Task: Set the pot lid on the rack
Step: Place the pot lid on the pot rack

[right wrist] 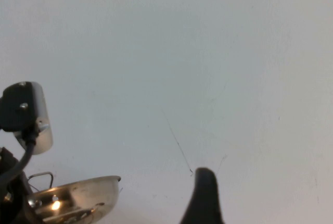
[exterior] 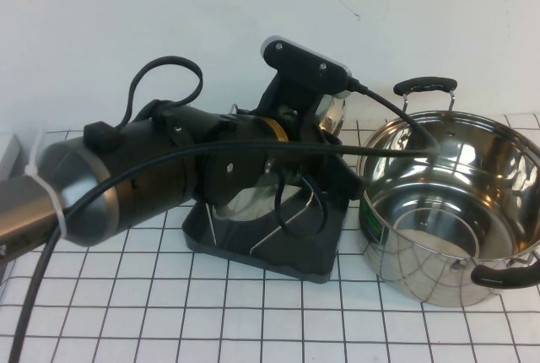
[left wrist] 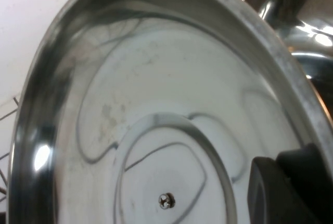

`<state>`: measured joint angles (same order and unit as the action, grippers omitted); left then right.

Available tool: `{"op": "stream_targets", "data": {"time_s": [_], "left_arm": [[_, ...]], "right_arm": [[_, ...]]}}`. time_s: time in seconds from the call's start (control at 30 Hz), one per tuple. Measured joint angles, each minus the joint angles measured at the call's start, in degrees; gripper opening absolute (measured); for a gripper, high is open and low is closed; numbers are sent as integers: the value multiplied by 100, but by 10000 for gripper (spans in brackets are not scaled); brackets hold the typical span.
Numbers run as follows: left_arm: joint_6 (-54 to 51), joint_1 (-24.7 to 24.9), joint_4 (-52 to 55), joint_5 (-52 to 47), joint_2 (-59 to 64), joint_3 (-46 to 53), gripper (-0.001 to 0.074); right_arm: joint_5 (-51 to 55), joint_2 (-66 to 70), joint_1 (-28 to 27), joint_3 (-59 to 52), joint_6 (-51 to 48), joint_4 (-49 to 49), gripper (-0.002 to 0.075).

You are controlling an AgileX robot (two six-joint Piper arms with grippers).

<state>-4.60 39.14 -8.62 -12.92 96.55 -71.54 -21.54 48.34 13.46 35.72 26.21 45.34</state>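
The pot lid [exterior: 246, 200] stands on edge over the rack [exterior: 253, 249], mostly hidden behind my left arm. Its shiny rim shows beside the wrist camera [exterior: 336, 115]. In the left wrist view the lid's steel underside [left wrist: 156, 104] fills the frame, with a small screw [left wrist: 166, 200] at its centre. My left gripper [exterior: 316, 156] is shut on the lid, one black finger [left wrist: 276, 193] pressed against the inside near the rim. My right gripper [right wrist: 255, 206] is out of the high view. It points at the white wall and is open, one fingertip [right wrist: 204, 195] showing with nothing next to it.
A deep steel pot [exterior: 456, 211] with two black handles stands just right of the rack, close to the left gripper; the lid shows low in the right wrist view. The table has a black grid. A white wall rises behind.
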Motion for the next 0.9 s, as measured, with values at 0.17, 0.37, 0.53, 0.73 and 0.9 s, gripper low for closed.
{"op": "stream_targets", "data": {"time_s": [0.17, 0.37, 0.53, 0.73, 0.9], "left_arm": [[-110, 0, 45, -62, 104, -54, 86], [-121, 0, 160, -505, 167, -65, 258], [-121, 0, 201, -994, 274, -17, 509], [-121, 0, 305, -1149, 3, -5, 557], [-111, 0, 393, -1183, -442, -5, 554]], "right_arm": [[37, 0, 0, 0, 0, 0, 533], [73, 0, 0, 0, 0, 0, 533], [83, 0, 0, 0, 0, 0, 533], [83, 0, 0, 0, 0, 0, 533], [83, 0, 0, 0, 0, 0, 533]]}}
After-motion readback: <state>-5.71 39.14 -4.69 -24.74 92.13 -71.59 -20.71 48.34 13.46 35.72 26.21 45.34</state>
